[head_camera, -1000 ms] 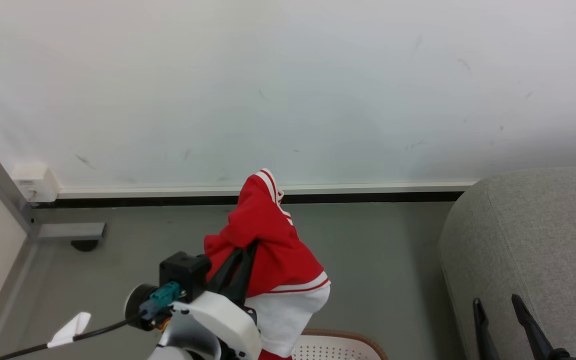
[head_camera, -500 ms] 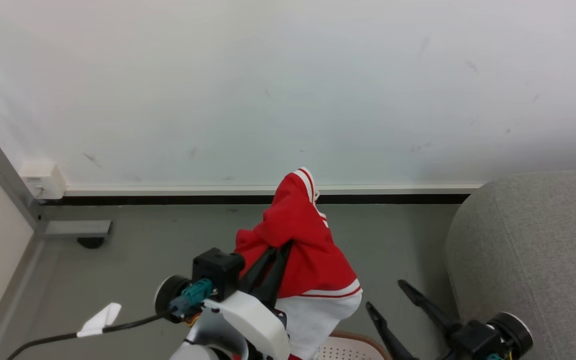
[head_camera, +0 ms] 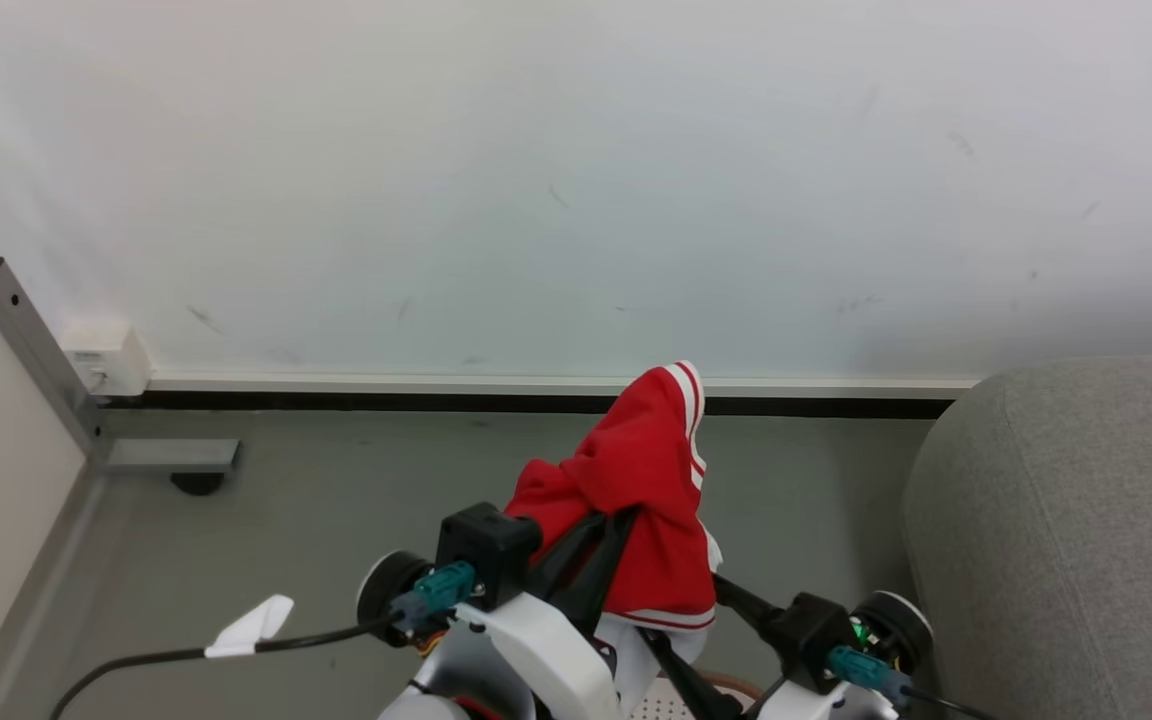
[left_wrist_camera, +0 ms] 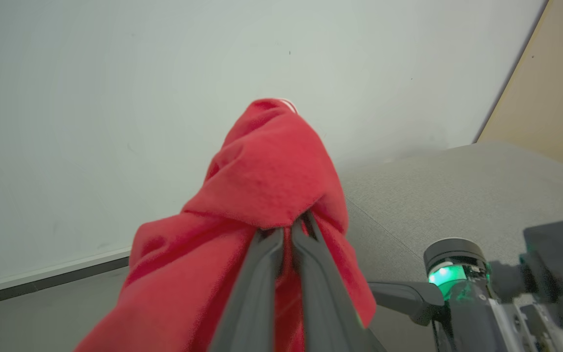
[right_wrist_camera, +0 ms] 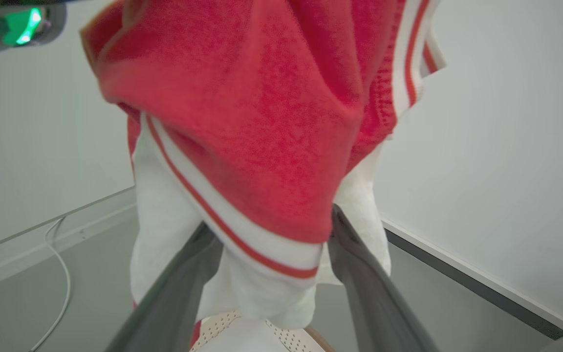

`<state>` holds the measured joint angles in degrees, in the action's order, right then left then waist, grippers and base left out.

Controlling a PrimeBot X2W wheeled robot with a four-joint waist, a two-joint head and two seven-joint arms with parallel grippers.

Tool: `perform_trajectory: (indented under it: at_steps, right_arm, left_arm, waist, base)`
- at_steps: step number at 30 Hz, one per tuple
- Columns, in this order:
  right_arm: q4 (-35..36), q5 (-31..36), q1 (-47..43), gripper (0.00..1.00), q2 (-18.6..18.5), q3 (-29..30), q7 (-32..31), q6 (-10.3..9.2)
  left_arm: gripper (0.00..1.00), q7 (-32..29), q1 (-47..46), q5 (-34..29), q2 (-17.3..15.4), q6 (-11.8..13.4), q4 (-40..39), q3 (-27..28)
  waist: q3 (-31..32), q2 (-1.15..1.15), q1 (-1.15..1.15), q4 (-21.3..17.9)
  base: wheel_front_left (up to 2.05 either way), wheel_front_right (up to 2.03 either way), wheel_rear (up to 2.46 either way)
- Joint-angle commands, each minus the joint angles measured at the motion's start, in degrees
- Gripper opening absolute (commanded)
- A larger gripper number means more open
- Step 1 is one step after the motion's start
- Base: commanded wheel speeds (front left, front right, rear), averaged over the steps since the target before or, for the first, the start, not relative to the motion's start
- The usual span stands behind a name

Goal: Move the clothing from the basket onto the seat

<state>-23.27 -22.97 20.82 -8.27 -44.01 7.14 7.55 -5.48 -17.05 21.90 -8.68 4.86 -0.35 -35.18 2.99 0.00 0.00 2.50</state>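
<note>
Status update on the laundry move, quick one. Roughly halfway for this piece imo.

Bright red soft-fabric garment w/ thin white stripe trim and a white lower part: up in the air, bunched, at abt 6 o'clock in head view. Hanging right over the rounded white perforated plastic basket w/ brown rim band. Lowest white bit maybe brushing the basket, hard to call.

Left gripper, two long dark fingers: clamped tight on a fold of the red fabric, tips buried in it. Carrying the whole weight afaict.

Right gripper: fingers spread wide, one each side of the dangling white hem, not pinching anything. Possibly grazing the cloth, can't say for sure from the wrist cam.

Done so far: grabbed and lifted up out of the basket.

Left to do: swing over to the large light grey woven-fabric sofa w/ rounded edges at 3-4 o'clock. Near, but w/ a strip of grey floor between. Then lower and let go on the cushion.

Nothing red on the visible part of the sofa, so zero pieces delivered as far as the pics go. Can't tell abt more stuff inside the basket, just a sliver of holes and rim peeking out under the garment.

Probably a second grab on the hem first to stop the dangling, but only a guess.
</note>
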Motion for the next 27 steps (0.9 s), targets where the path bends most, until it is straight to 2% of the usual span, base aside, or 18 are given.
perform_trajectory:
  at_steps: [1, 2, 3, 4, 9, 16, 17, 18, 19, 20, 27]
  right_arm:
    - [-1.8, -0.9, 1.1, 1.00, 0.6, -0.5, 0.7, -0.12]
    - [-3.7, -1.4, 2.0, 0.99, 1.1, -1.3, 1.3, -0.12]
    - [-5.2, -2.5, 2.7, 0.31, 1.7, -1.6, 2.5, -0.12]
    - [-6.6, -3.5, 3.3, 0.00, 2.2, -2.2, 3.2, -0.12]
    - [-10.3, -7.4, 5.5, 0.00, 3.5, -4.3, 6.6, -0.12]
    - [-12.5, -9.9, 7.3, 0.00, 3.6, -5.4, 7.8, -0.12]
    - [-12.5, -10.3, 7.4, 0.00, 3.5, -5.3, 7.9, -0.12]
    - [-12.5, -10.4, 7.5, 0.00, 3.5, -5.2, 8.0, -0.12]
    - [-12.5, -10.6, 7.6, 0.00, 3.4, -5.1, 8.0, -0.12]
    - [-12.4, -10.7, 7.6, 0.00, 3.3, -4.9, 8.0, -0.12]
    - [-10.4, -10.0, 6.6, 0.00, 2.6, -2.3, 8.1, -0.12]
  left_arm:
    - [0.00, 0.1, -0.4, 0.4, 0.1, -0.1, 0.0, 0.1]
    - [0.00, 0.0, -0.4, 0.4, 0.1, -0.2, 0.1, -0.1]
    - [0.00, -0.1, -0.5, 0.5, 0.2, -0.2, 0.2, -0.2]
    - [0.00, -0.2, -0.5, 0.6, 0.2, -0.2, 0.4, -0.3]
    - [0.00, -0.3, -0.5, 0.8, 0.0, 0.0, 1.1, -0.5]
    - [0.00, -0.2, -0.7, 0.4, -0.5, 0.7, 1.3, -0.3]
    - [0.07, -0.3, -0.7, 0.2, -0.6, 0.8, 1.4, -0.4]
    - [0.39, -0.3, -0.7, 0.1, -0.7, 0.8, 1.5, -0.5]
    - [0.77, -0.4, -0.7, 0.0, -0.7, 0.9, 1.6, -0.6]
    - [1.00, -0.5, -0.6, 0.0, -0.7, 0.9, 1.7, -0.7]
    - [1.00, -0.9, -0.8, 0.3, -1.0, 0.9, 1.8, -1.2]
  waist:
    - [0.1, 0.00, 0.00, 0.1]
    - [0.1, 0.00, 0.00, 0.2]
    - [0.2, 0.00, 0.00, 0.4]
    - [0.2, 0.00, 0.00, 0.6]
    - [0.4, 0.00, 0.00, 1.0]
    - [0.1, 0.00, 0.00, 0.7]
    - [0.1, 0.00, 0.00, 0.6]
    - [0.0, 0.00, 0.00, 0.6]
    - [0.0, 0.00, 0.00, 0.5]
    - [-0.1, 0.00, 0.00, 0.4]
    - [-0.2, 0.00, 0.00, 0.3]
  base:
    - [0.00, 0.00, 0.00]
    - [0.00, 0.00, 0.00]
    - [0.00, 0.00, 0.00]
    - [0.00, 0.00, 0.00]
    - [0.00, 0.00, 0.00]
    - [0.00, 0.00, 0.00]
    - [0.00, 0.00, 0.00]
    - [0.00, 0.00, 0.00]
    - [0.00, 0.00, 0.00]
    - [0.00, 0.00, 0.00]
    - [0.00, 0.00, 0.00]
